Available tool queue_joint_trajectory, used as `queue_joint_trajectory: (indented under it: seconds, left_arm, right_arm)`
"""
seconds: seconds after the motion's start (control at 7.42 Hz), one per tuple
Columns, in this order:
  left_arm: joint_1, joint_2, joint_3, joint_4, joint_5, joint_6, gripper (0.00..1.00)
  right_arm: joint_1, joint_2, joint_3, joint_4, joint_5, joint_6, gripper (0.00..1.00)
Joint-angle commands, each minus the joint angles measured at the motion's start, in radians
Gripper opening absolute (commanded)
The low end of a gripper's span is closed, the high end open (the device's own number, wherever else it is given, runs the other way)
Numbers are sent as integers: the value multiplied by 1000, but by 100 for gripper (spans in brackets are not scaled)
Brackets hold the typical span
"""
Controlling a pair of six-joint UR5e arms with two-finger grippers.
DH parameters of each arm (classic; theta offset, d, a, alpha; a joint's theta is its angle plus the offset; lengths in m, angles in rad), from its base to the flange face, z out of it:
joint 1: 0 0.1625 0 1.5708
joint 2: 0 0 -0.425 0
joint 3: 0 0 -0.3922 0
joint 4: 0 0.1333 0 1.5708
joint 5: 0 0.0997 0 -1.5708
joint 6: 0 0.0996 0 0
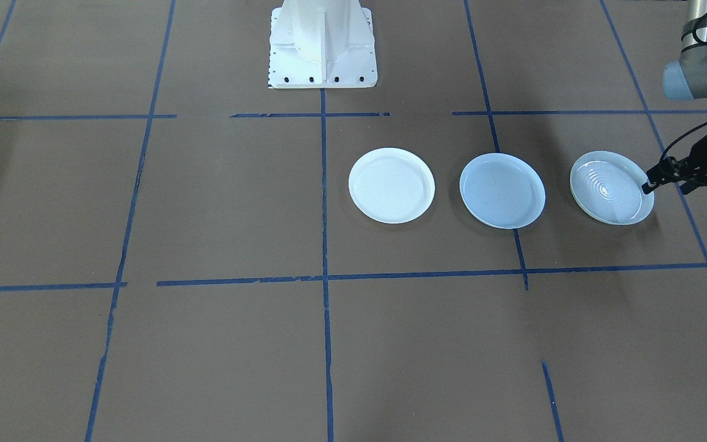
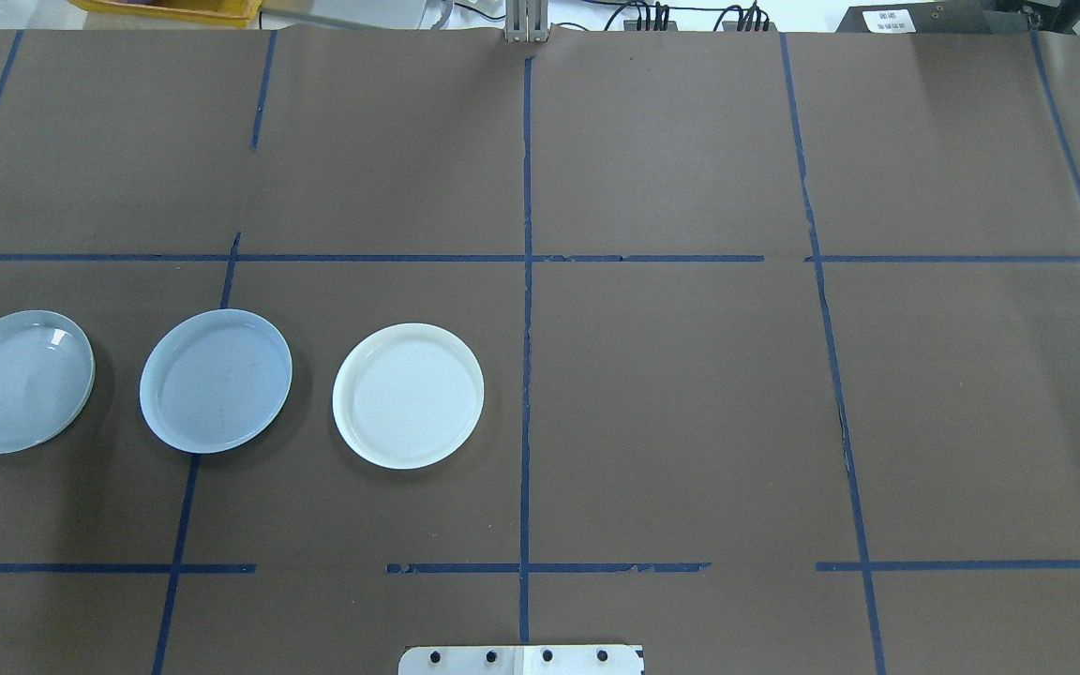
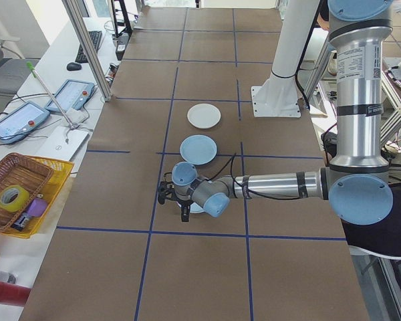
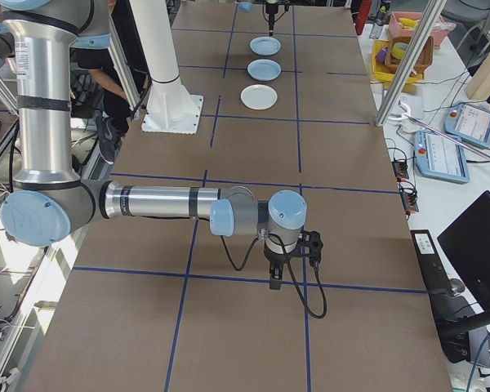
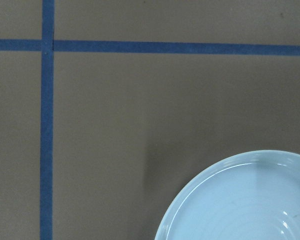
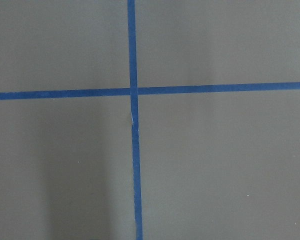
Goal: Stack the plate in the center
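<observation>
Exterior front-facing: left gripper (image 1: 649,183) at ringed grey plate (image 1: 611,187) rim, 3 o'clock; finger gap unclear; plate rigid, glossy, slippery, breakable; pinch rim.

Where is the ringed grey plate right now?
In the overhead view the ringed grey plate lies at the far left edge of the table, beside the pale-blue plate, with the left gripper at its outer rim.

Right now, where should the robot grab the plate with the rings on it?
Best guess: grab the ringed plate by its raised rim on the outer side, away from the pale-blue plate. It lies flat on the table, so only the thin edge can be pinched. The left gripper is already at that edge, so coming from there looks easiest.
</observation>
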Motion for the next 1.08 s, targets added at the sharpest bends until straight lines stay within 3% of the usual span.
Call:
queue_joint_trajectory:
  seconds: [0.0, 0.54, 0.67, 0.81, 0.94]
  left_arm:
    - [37, -6, 25, -4, 1, -1, 100]
    - [73, -7, 35, -4, 1, 0, 96]
    - [74, -7, 35, -4, 1, 2, 69]
    - [74, -7, 35, -6, -1, 5, 51]
    - [74, -9, 34, -6, -1, 11, 39]
  right_arm:
    - [0, 0, 0, 0, 0, -1, 100]
    - [0, 0, 0, 0, 0, 0, 100]
    - [0, 0, 0, 0, 0, 0, 100]
    - [0, 0, 0, 0, 0, 0, 100]
    - [0, 0, 0, 0, 0, -1, 100]
